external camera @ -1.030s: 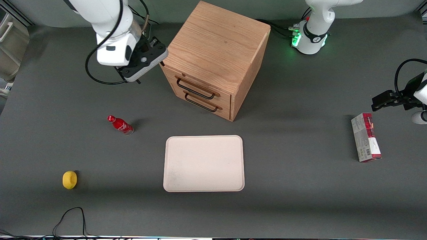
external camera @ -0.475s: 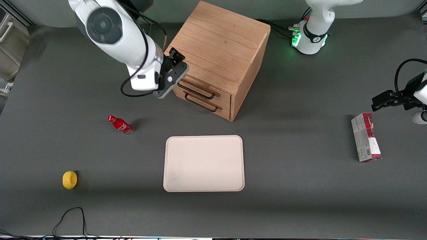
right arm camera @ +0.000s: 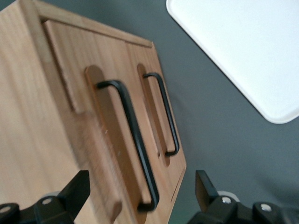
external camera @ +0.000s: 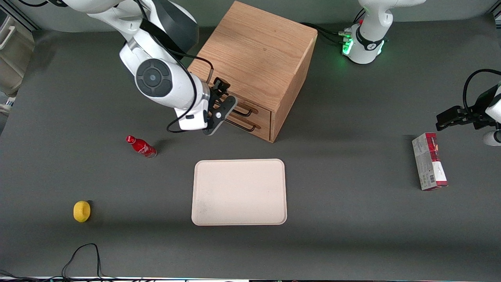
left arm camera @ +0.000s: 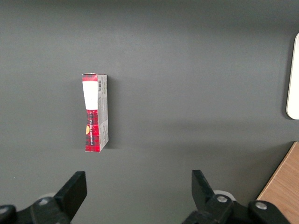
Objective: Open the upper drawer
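The gripper (external camera: pixel 219 111) hangs just in front of the oak cabinet (external camera: pixel 256 51), fingers (right arm camera: pixel 77 191) spread apart and empty, higher than the upper drawer (right arm camera: pixel 105 140). That drawer sits closed, its black bar handle (right arm camera: pixel 133 135) untouched, the cabinet standing near the worktop's edge farthest from the front camera.

Right arm: I have it reaching down from the working end, elbow joint facing my front camera, forearm angled toward the cabinet front.
Wrist: tilted, camera looking along the fingers.
Gripper (external camera: pixel 220 107): hovering just in front of the drawer fronts, touching nothing.
Fingers (right arm camera: pixel 77 191): spread wide apart, nothing between them.
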`<state>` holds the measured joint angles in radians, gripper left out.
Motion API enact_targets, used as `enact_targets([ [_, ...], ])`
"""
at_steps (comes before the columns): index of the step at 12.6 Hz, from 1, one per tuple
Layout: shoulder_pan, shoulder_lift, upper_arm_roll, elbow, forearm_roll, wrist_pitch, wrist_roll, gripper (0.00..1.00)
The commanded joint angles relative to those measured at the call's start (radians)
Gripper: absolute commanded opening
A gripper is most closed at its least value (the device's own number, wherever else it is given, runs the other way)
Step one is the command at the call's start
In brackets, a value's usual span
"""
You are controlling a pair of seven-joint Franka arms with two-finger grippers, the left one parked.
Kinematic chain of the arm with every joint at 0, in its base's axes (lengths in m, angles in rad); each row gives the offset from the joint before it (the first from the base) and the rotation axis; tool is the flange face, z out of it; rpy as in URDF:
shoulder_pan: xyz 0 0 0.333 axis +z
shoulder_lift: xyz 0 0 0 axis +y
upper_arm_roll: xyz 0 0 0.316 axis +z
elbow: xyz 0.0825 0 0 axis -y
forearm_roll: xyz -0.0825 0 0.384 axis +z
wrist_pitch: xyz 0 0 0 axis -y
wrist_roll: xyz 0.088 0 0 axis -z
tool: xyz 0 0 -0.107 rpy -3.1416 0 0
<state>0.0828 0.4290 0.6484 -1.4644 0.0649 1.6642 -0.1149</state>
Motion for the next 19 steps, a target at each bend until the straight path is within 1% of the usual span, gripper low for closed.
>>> enact_targets([
  [1, 0.008, 0.005, 0.002, -0.05, -0.06, 0.078, -0.023, 1.0],
  [3, 0.014, 0.023, 0.002, -0.07, -0.108, 0.114, -0.041, 1.0],
  [5, 0.012, 0.027, 0.0, -0.082, -0.111, 0.128, -0.066, 1.0],
  [7, 0.012, 0.03, 0.002, -0.105, -0.135, 0.147, -0.066, 1.0],
  [11, 0.012, 0.031, 0.0, -0.148, -0.142, 0.215, -0.066, 1.0],
  [13, 0.012, 0.031, 0.002, -0.154, -0.14, 0.223, -0.066, 1.0],
  [19, 0.008, -0.003, 0.007, -0.143, -0.134, 0.148, -0.072, 1.0],
])
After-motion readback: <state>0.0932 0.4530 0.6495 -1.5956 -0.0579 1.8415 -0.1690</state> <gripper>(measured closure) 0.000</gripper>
